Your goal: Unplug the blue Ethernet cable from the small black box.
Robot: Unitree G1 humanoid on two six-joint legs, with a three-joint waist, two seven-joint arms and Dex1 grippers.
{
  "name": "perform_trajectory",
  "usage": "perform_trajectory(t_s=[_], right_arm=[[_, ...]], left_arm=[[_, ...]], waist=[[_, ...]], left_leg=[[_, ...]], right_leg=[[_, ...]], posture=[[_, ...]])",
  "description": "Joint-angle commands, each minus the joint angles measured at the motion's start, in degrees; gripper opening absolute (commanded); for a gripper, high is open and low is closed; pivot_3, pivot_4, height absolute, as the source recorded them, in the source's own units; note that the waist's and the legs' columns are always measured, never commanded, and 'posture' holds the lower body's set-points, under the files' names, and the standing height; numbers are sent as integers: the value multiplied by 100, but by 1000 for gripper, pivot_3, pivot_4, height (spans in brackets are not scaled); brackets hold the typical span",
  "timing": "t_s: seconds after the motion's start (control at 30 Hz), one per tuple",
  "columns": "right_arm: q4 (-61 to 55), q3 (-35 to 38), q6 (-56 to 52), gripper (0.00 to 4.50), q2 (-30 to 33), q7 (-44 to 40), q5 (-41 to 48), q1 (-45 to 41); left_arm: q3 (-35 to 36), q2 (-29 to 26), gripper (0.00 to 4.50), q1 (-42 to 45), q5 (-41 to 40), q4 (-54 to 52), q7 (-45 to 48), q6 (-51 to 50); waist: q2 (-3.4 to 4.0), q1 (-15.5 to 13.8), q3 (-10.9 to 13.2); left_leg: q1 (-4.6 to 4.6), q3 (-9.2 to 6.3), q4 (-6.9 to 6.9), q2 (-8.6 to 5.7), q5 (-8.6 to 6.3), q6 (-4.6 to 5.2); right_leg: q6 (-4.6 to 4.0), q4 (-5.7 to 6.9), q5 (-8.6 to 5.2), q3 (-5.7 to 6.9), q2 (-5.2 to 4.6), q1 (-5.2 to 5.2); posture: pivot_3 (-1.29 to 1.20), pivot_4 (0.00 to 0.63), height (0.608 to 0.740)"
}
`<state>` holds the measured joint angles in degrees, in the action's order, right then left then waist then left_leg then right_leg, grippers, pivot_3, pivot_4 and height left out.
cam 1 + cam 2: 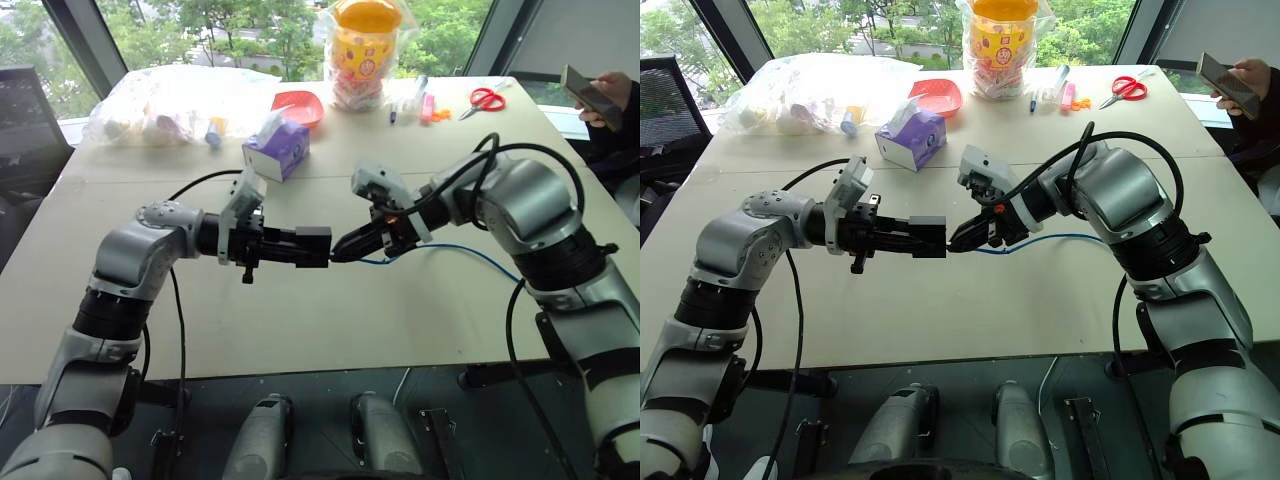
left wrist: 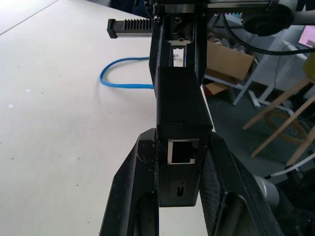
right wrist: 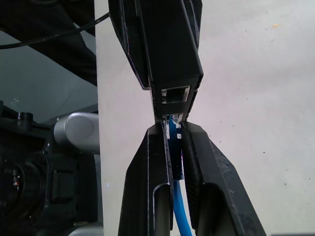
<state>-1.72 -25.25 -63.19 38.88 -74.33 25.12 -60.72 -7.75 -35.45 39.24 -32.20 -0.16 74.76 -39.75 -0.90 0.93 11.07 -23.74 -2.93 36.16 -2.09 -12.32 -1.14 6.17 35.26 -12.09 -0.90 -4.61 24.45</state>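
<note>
Now, I have left gripper clamped on black box, held mid-air above table centre. Right gripper pinched on blue cable just behind plug, at box's 3 o'clock. Risk: thin smooth cord slips between fingers, or latch stays caught and box twists. Box matte, square-edged; cord glossy, limp.

Daylight from windows behind the table, bright and even. Tabletop slightly washed out in the wrist views. Soft faint shadows under the arms. Head views sharp, mild wide-angle bending at the edges. Left wrist view: background clutter soft; near fingers dark, little detail.
</note>
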Motion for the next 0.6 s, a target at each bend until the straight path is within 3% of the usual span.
perform_trajectory(t_s=[0.03,0.6], right_arm=[[-125,2,61,15,-7,47,-38,-121],[738,36,1014,15,744,61,-807,424]], left_arm=[[98,44,478,147,-98,-120,10,31],[307,-695,478,-138,-35,-141,351,180]], waist=[[0,-1,0],[-1,5,0]], left_leg=[[0,0,0,0,0,0],[-3,3,-1,0,0,0]], right_leg=[[0,0,0,0,0,0],[-2,-3,-1,0,-2,3]], posture=[[0,150,740],[0,150,740]])
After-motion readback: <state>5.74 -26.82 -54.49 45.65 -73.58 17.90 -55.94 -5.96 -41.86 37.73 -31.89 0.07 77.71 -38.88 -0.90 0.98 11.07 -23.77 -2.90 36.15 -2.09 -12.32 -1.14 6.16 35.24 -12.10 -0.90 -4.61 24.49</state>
